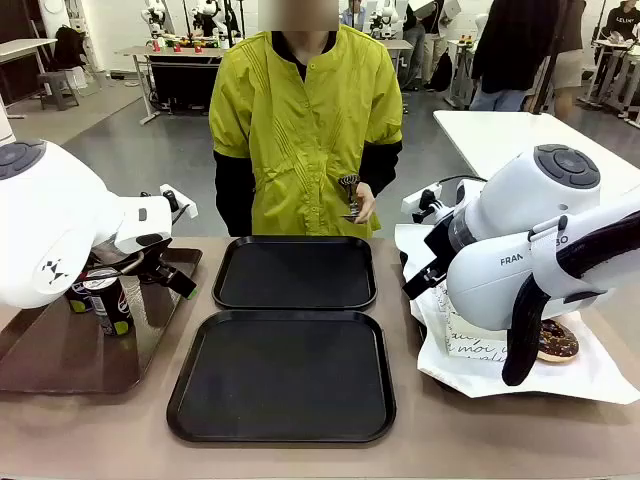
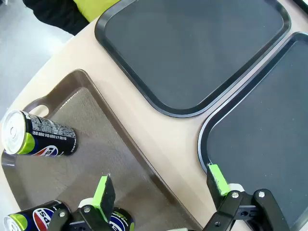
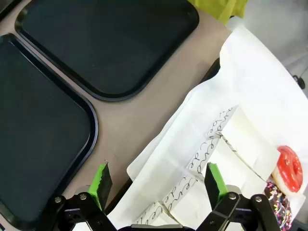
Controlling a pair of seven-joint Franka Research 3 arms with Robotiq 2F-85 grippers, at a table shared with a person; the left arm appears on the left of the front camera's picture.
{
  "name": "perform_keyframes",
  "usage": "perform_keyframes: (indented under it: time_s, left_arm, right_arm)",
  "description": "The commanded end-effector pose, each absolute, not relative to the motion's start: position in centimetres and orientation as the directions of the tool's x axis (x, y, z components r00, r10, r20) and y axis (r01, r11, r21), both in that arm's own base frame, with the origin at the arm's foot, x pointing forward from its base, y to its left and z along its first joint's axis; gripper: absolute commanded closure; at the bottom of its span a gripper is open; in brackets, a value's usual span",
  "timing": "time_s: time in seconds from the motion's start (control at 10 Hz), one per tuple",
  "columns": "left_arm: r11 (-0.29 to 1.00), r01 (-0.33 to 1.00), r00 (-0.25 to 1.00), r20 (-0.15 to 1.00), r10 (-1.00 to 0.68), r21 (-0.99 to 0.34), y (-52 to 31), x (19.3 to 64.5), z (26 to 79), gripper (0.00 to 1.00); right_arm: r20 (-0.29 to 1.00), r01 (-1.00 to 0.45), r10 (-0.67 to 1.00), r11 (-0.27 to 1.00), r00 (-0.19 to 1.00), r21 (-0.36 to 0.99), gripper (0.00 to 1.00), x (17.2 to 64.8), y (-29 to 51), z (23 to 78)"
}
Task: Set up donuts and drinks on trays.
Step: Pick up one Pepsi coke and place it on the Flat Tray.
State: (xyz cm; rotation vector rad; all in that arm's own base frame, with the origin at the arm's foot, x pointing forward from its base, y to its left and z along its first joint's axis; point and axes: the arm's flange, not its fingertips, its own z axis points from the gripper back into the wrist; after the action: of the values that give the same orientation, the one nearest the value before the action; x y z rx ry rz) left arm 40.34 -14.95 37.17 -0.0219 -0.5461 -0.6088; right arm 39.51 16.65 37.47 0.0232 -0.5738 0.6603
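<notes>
Trays: two black ones, near tray (image 1: 282,375) with far tray (image 1: 295,272) just behind it.
Left gripper (image 2: 160,184): your jaws stand wide, holding nothing, above the rim of brown tray (image 2: 96,144), left of near tray.
Soda cans (image 1: 108,298): on brown tray.
Right gripper (image 3: 159,178): wide, empty, right of near tray.
Donuts (image 1: 556,340): on white paper (image 3: 260,96), right of near tray.

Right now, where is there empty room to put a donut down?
The near black tray and the far black tray are both bare. It is crowded on the brown tray at the robot's left, with soda cans, and on the white paper at its right, with donuts.
</notes>
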Motion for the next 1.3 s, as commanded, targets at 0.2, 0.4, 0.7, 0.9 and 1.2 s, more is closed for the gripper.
perform_keyframes:
  time_s: [0.2,0.4,0.7,0.9,1.2]
  left_arm:
    - [0.824,0.549,0.683,0.494,-0.538,0.138,-15.0,40.3,37.2,0.00]
    - [0.824,0.549,0.683,0.494,-0.538,0.138,-15.0,40.3,37.2,0.00]
    - [0.824,0.549,0.683,0.494,-0.538,0.138,-15.0,40.3,37.2,0.00]
    - [0.824,0.549,0.683,0.494,-0.538,0.138,-15.0,40.3,37.2,0.00]
    - [0.799,0.563,0.672,0.446,-0.591,0.210,-13.1,34.1,39.7,0.00]
  right_arm:
    - [0.511,-0.585,0.573,0.795,0.641,-0.157,0.00,39.5,16.6,37.5]
    - [0.511,-0.585,0.573,0.795,0.641,-0.157,0.00,39.5,16.6,37.5]
    - [0.511,-0.585,0.573,0.795,0.641,-0.157,0.00,39.5,16.6,37.5]
    - [0.511,-0.585,0.573,0.795,0.641,-0.157,0.00,39.5,16.6,37.5]
    - [0.489,-0.571,0.562,0.807,0.667,-0.148,0.00,33.5,14.4,40.2]
